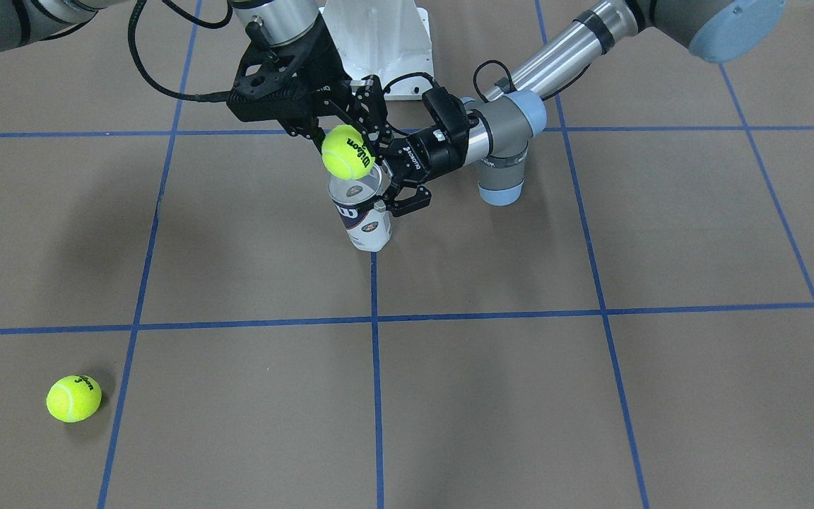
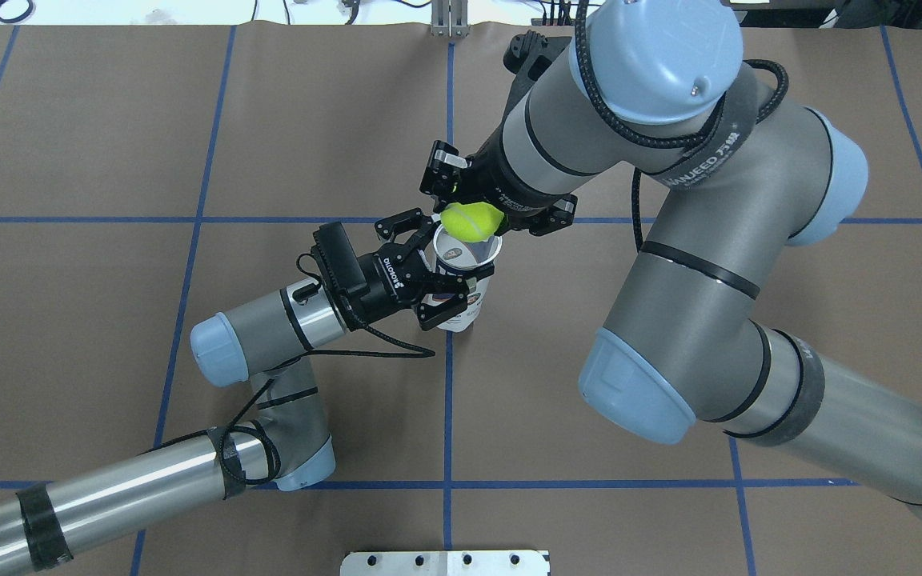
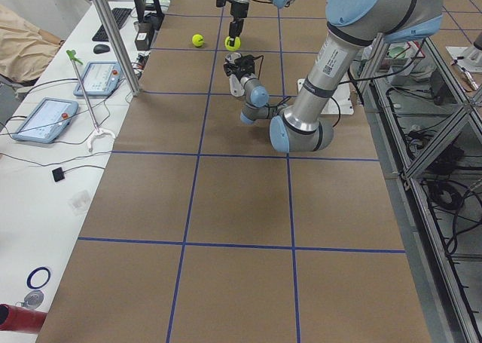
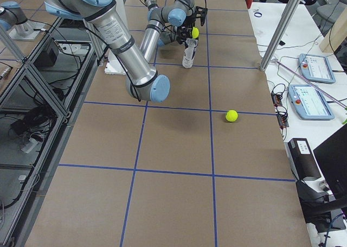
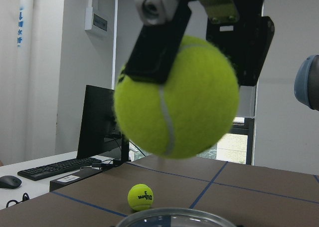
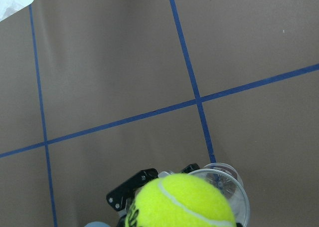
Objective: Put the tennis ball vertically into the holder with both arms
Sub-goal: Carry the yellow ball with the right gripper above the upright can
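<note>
The holder (image 1: 367,225) is a clear can with a white and navy label, standing upright near the table's middle, open mouth (image 2: 469,254) up. My left gripper (image 1: 387,192) (image 2: 443,272) is shut on its upper part from the side. My right gripper (image 1: 347,145) (image 2: 471,218) is shut on a yellow tennis ball (image 1: 347,153) (image 2: 471,222), hanging just above the holder's rim and slightly off its centre. In the left wrist view the ball (image 5: 177,97) floats over the rim (image 5: 174,217). The right wrist view shows the ball (image 6: 182,202) above the holder (image 6: 238,189).
A second tennis ball (image 1: 73,398) (image 4: 231,115) lies loose on the brown, blue-taped table, far from the holder. The white pedestal base (image 1: 379,35) stands behind the grippers. A side bench holds tablets (image 4: 312,68) and a keyboard (image 3: 109,22).
</note>
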`<control>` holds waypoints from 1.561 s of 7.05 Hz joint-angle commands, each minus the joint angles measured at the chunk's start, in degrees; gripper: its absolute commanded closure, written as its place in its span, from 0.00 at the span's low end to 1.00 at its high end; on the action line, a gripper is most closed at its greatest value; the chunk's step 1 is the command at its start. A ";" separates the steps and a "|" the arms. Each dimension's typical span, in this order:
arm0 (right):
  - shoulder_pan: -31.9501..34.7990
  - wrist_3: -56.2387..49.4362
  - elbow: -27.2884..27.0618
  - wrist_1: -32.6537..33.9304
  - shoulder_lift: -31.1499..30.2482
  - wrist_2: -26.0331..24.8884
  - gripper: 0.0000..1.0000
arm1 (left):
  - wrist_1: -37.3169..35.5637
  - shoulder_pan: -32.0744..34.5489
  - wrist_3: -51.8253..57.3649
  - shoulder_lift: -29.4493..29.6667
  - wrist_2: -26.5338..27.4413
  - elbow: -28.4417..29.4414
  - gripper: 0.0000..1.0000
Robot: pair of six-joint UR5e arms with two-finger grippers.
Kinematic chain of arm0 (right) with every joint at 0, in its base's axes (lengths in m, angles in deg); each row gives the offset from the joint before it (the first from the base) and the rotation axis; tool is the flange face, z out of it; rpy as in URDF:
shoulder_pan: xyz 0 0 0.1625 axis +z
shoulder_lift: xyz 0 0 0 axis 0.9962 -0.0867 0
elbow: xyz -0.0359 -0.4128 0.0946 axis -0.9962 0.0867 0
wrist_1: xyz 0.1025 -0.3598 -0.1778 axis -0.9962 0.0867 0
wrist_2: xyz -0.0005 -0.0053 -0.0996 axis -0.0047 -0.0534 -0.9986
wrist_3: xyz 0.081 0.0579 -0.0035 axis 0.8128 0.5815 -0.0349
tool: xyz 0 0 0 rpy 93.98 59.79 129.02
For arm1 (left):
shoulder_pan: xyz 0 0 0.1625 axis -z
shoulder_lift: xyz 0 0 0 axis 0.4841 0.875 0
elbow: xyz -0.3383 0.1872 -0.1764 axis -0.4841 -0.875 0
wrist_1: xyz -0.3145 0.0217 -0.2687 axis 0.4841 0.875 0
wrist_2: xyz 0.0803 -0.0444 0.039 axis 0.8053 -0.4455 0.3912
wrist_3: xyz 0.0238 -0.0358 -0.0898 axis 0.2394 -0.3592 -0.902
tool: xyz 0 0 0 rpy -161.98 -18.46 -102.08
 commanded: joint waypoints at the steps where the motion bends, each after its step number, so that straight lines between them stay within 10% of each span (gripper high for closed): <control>1: -0.67 -0.73 -0.08 0.40 -0.69 -0.33 0.57 | 0.00 -0.09 0.00 0.00 0.09 0.05 0.26; 2: -0.94 -0.73 -0.08 1.45 -0.52 -0.51 0.48 | 0.00 -0.09 0.00 0.00 0.09 0.05 0.26; 4: -2.16 -0.73 -0.17 2.16 -0.26 -3.66 0.02 | 0.00 -0.09 0.00 0.00 0.09 0.05 0.26; 11: -2.17 -0.82 -0.79 2.42 0.01 -4.03 0.01 | -0.09 0.00 0.00 0.00 0.09 -0.22 0.18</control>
